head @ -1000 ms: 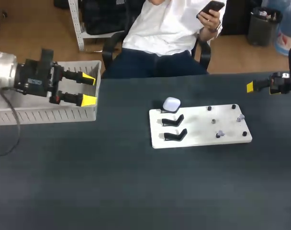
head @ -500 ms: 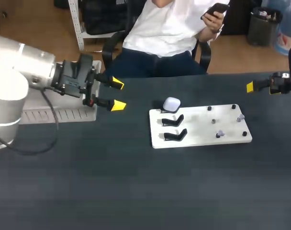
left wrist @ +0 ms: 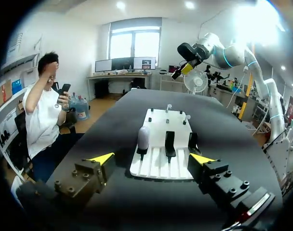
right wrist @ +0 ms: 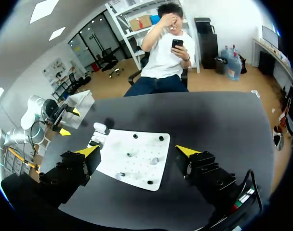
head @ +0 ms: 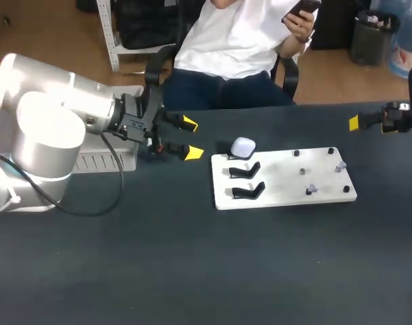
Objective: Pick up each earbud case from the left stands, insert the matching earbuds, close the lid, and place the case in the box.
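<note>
Two arms work at a dark table [head: 192, 271]. The left arm [head: 50, 128] comes in from 9 o'clock, in front of the box [head: 101, 161] at the table's 10 o'clock. A white board [head: 287, 183] lies toward 2 o'clock.

The left gripper [head: 191, 139] hangs empty with its fingers spread, and the board is at its 3 o'clock. The right gripper [right wrist: 137, 150] waits at the table's 3 o'clock edge, also spread and empty.

Three stands [head: 246, 191] line the board's 9 o'clock edge. Only the far one carries a case [head: 243, 147]; it is white and rounded, with the lid shut. From the left wrist it looks propped upright, with its long axis near vertical and its narrow edge toward the gripper.

Earbuds [head: 312, 189] sit on pegs at the board's 3 o'clock end.

The step looks like the reach for the case. It would go best with the fingers straddling the case's broad faces, clear of the neighbouring stand, closing gently and then lifting straight up.
</note>
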### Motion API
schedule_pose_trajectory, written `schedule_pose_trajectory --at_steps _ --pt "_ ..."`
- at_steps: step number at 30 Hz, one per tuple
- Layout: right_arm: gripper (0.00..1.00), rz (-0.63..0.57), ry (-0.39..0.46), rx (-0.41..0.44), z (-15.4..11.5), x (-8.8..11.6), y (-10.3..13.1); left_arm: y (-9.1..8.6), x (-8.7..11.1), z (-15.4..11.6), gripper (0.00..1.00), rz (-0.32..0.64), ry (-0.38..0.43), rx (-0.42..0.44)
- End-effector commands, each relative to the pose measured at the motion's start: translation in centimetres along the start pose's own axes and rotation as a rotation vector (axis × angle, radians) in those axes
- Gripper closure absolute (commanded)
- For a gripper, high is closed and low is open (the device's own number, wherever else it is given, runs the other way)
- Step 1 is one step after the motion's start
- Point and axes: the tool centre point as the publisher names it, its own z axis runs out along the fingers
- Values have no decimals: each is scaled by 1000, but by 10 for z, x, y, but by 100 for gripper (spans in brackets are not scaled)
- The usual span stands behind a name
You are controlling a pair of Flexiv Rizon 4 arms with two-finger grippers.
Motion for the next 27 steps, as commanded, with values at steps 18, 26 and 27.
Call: schedule_pose_trajectory --at_steps 18,26,27 --pt "0 -1 0 1 0 0 0 9 1 25 0 10 2 -3" --pt "0 -1 0 1 0 0 0 11 -1 40 0 -1 -10 -21" --pt "0 -1 0 1 0 0 0 12 -2 44 0 -7 -12 -34"
